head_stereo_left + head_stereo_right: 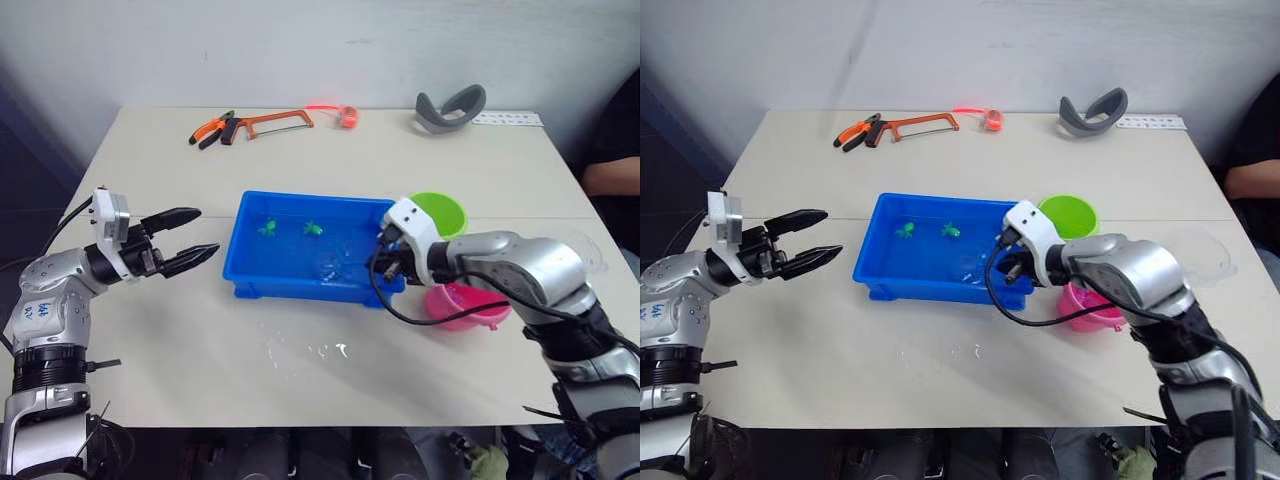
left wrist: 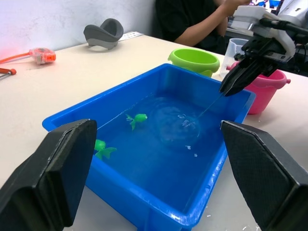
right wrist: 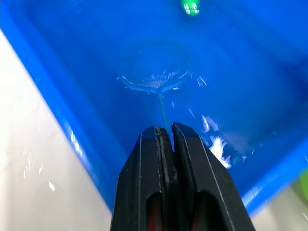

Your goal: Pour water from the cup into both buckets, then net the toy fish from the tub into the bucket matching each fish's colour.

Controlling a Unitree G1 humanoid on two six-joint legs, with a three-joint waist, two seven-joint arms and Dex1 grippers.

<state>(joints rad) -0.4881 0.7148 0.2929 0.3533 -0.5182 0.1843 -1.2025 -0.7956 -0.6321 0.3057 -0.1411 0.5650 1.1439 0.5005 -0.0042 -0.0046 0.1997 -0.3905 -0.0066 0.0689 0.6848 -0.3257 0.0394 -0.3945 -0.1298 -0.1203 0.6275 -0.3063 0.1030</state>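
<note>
- Right gripper (image 3: 164, 131) is pinching the net (image 2: 179, 126) handle; the submerged hoop is risking missing the green fish (image 2: 136, 118).
- Left gripper (image 1: 185, 236) is hanging open beside the tub (image 1: 262, 282), holding nothing; lifting the net fast could spill water.

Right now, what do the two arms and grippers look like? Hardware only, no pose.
Both arms have silver-grey metallic shells with black joint sections. The left gripper has two black tapered fingers on a black base behind a white block, and blue handwriting marks its forearm. The right gripper has the same black fingers under a white housing, with a black cable looping below the wrist.
</note>
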